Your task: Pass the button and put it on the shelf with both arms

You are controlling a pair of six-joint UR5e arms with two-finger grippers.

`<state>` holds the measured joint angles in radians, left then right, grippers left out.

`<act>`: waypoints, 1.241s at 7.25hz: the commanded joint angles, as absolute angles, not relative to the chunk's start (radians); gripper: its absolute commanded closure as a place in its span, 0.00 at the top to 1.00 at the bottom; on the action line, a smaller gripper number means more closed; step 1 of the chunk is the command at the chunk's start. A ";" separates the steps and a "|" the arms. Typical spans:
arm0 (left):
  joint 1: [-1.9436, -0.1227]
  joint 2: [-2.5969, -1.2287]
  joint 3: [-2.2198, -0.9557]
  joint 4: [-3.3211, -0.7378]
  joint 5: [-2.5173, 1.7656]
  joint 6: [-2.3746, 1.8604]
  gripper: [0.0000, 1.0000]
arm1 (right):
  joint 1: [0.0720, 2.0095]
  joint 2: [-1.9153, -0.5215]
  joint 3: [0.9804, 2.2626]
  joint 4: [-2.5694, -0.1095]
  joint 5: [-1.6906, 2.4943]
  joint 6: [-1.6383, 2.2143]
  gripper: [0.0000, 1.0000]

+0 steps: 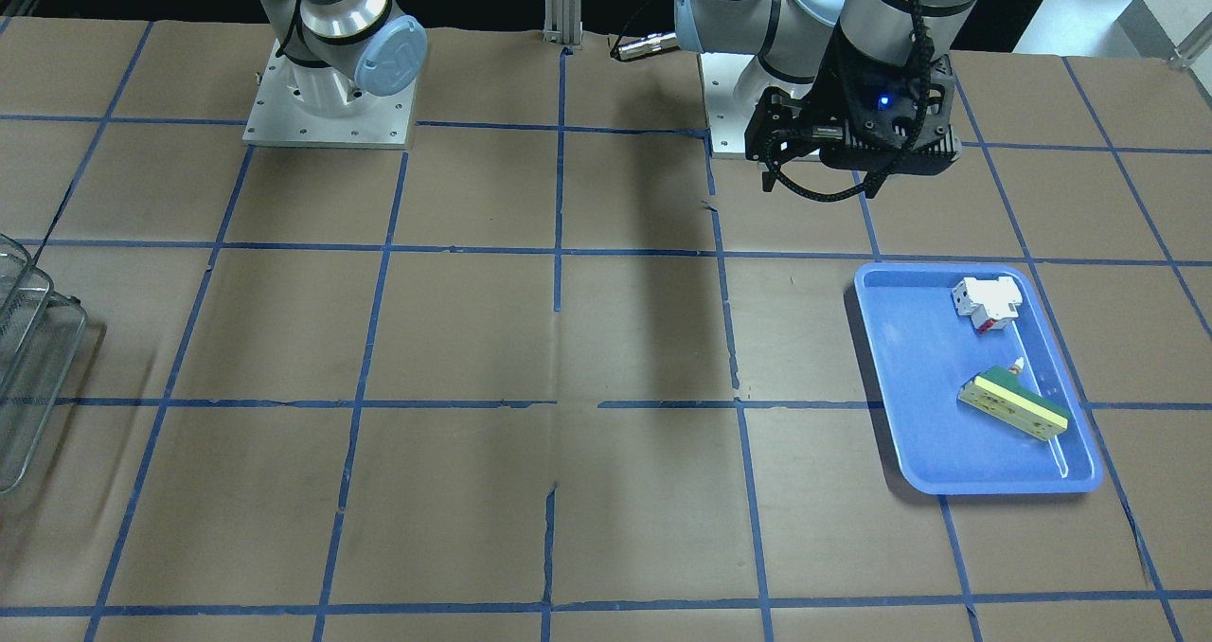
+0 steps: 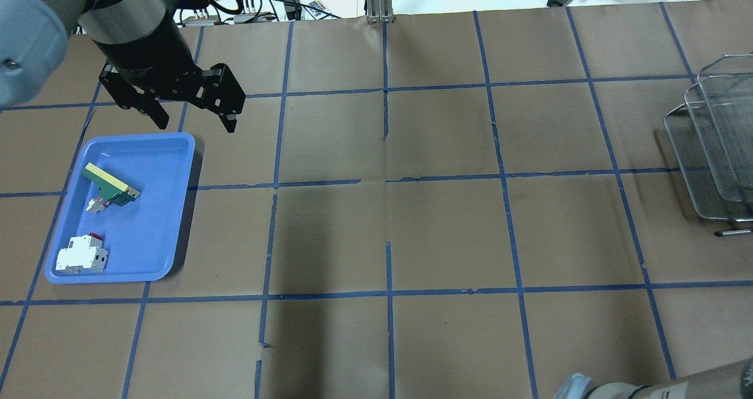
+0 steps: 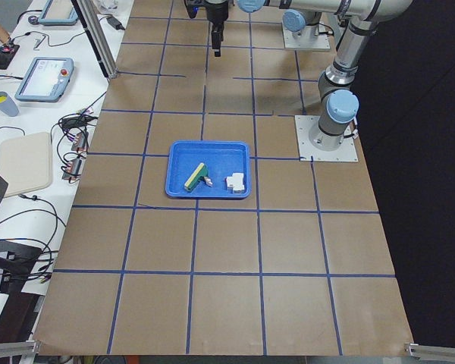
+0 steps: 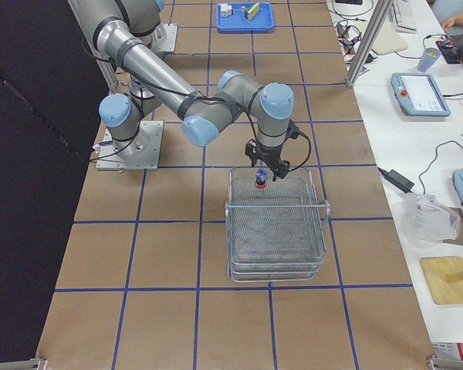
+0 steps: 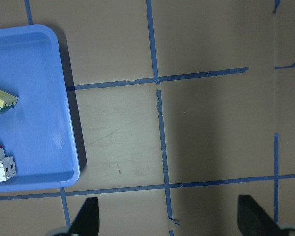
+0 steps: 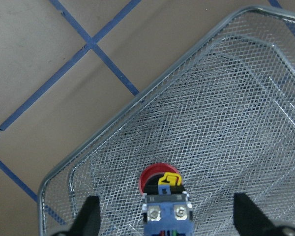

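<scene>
Two claws, both standing spread. Right gripper (image 4: 267, 170) hovering over shelf (image 6: 137, 101) at table's right end, fingers not touching button (image 6: 162, 189), seemingly resting head-down on top mesh near rim corner. Risk: rising finger clipping block end, tipping button out. Left gripper (image 2: 193, 116) hanging beside blue tray (image 2: 176, 146).

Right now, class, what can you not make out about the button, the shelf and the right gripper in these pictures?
- Button: its blue block end is cut off by the right wrist view's bottom edge; whether its red head touches the mesh is unclear.
- Shelf: cut off by the front-facing view's left edge and the overhead view's right edge.
- Right gripper: outside the overhead and front-facing views.
</scene>
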<state>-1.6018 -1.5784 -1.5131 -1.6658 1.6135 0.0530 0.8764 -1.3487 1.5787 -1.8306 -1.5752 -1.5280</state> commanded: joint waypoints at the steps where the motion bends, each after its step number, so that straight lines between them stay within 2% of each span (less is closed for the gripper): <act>1: -1.603 -1.578 -1.514 -1.666 1.614 0.054 1.00 | 0.884 -1.452 1.583 -1.695 -1.566 -1.310 1.00; 3: -1.601 -1.578 -1.514 -1.666 1.612 0.054 1.00 | 1.013 -1.558 1.594 -1.571 -1.575 -0.854 1.00; 6: -1.603 -1.580 -1.514 -1.666 1.612 0.054 1.00 | 1.372 -1.614 1.592 -1.485 -1.577 -0.099 1.00; 9: -1.603 -1.580 -1.514 -1.666 1.612 0.051 1.00 | 1.625 -1.632 1.595 -1.448 -1.566 0.170 1.00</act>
<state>-1.6029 -1.5795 -1.5140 -1.6666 1.6122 0.0523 1.5316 -1.6289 1.5938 -1.4680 -1.5705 0.0877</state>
